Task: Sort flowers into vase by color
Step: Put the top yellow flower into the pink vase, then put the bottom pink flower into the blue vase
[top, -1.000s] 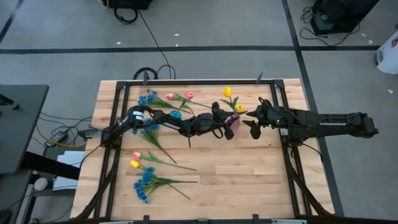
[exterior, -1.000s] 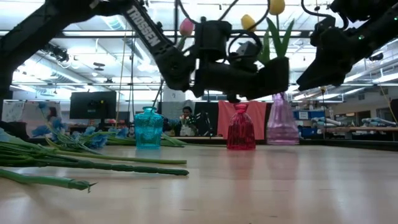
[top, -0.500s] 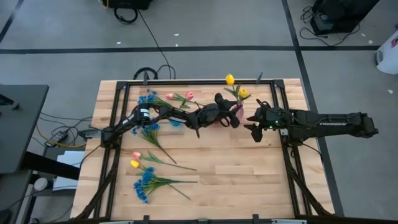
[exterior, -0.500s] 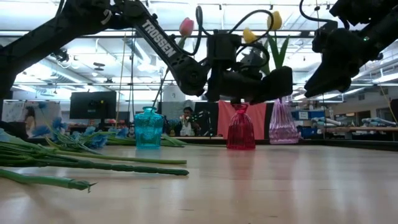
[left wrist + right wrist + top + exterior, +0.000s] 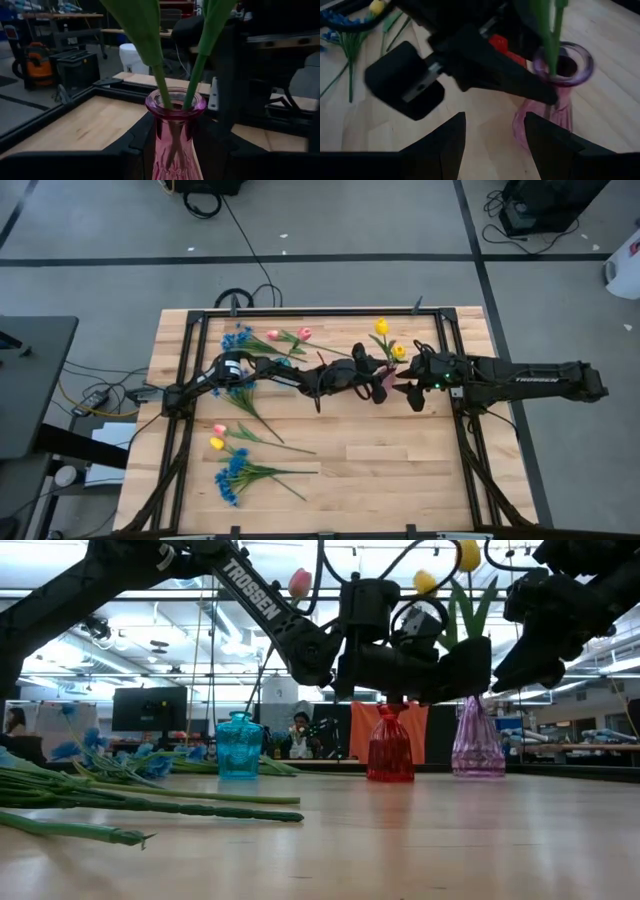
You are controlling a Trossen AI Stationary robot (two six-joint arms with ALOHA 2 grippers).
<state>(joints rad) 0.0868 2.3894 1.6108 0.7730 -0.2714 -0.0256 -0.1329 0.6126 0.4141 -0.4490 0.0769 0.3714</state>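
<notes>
near table half (image 5: 400,470) open, vases (image 5: 390,745) crowd the far side

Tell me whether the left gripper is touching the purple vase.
Touching. The left wrist view shows the left gripper with a dark finger pressed against each side of the purple vase, just below its rim, with the two green stems standing in it.

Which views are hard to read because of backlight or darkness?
Low view: bright ceiling lights behind turn the left gripper and both arms into silhouettes. Right wrist view: the right gripper and the left arm are dark and blurred; the purple vase stays readable. High view: evenly lit.
</notes>
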